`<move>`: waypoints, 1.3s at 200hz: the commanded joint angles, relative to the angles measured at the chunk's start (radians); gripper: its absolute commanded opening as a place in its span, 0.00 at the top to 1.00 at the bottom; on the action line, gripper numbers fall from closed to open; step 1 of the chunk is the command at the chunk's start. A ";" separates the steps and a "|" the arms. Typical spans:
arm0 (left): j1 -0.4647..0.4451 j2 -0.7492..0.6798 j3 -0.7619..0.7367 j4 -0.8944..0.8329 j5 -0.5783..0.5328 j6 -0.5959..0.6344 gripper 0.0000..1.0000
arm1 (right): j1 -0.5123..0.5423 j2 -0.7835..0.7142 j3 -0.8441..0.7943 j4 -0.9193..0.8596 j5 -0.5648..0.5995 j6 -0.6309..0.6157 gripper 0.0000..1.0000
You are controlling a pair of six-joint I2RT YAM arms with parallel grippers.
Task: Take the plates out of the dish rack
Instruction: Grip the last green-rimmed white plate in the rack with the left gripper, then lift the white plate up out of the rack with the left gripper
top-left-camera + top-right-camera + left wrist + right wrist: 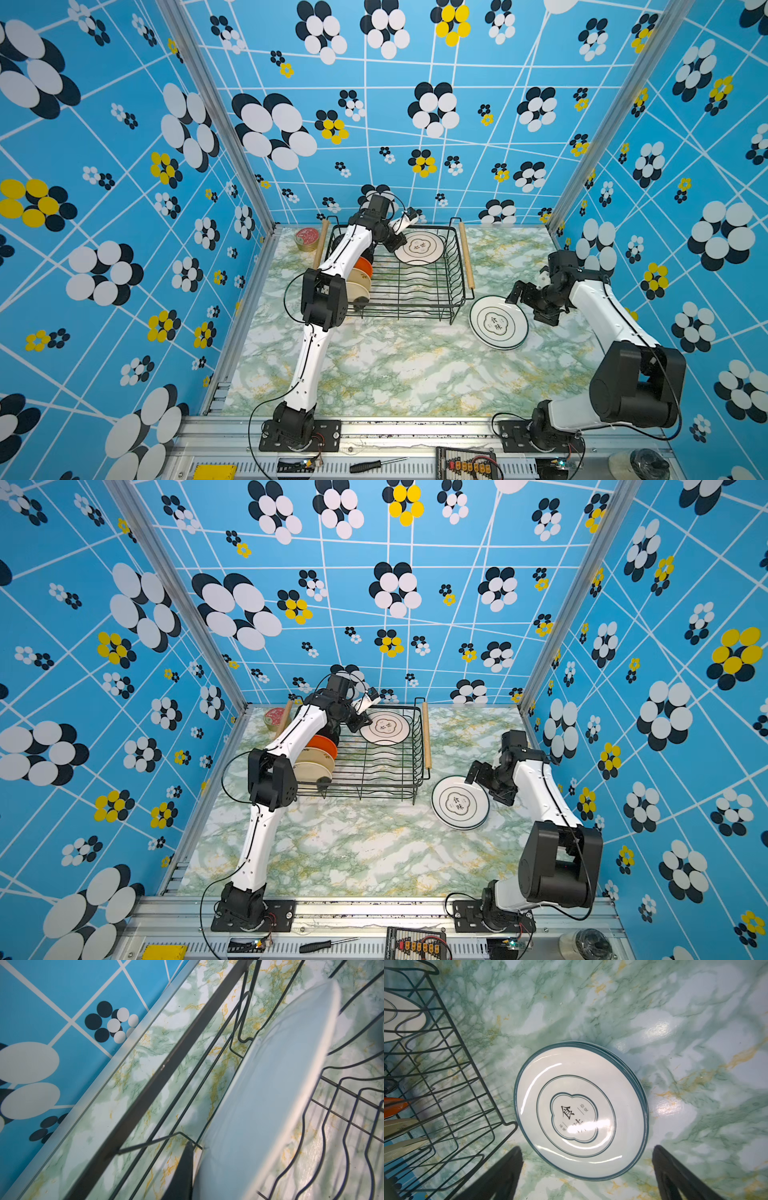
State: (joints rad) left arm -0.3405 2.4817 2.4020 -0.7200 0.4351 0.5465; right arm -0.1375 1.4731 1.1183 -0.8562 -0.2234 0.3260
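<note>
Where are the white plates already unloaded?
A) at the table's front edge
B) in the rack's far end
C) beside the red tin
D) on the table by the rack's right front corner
D: in both top views the stacked white plates lie on the table off the right front corner of the dish rack.

Dish rack (411, 286): black coated metal wire is noted. Handles (466, 257): bare light wood. White plates (579, 1113): glossy glaze. Marble-patterned tabletop (695, 1022): smooth, sheen recorded.

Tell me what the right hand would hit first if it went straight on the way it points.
Probably the near rim of the stack of white plates on the table; the open right hand points at it, though its height is unclear.
</note>
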 commanded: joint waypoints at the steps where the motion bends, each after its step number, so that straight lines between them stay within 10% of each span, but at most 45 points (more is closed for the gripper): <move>1: -0.006 -0.025 -0.031 -0.068 0.027 -0.063 0.88 | 0.006 0.009 0.015 0.008 -0.025 0.010 0.01; 260: 0.000 -0.238 -0.146 0.054 -0.014 -0.118 1.00 | 0.006 -0.036 -0.041 0.055 -0.061 0.022 0.01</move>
State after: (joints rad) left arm -0.3405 2.3775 2.2658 -0.7483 0.3641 0.5133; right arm -0.1375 1.4654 1.0912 -0.8108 -0.2684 0.3305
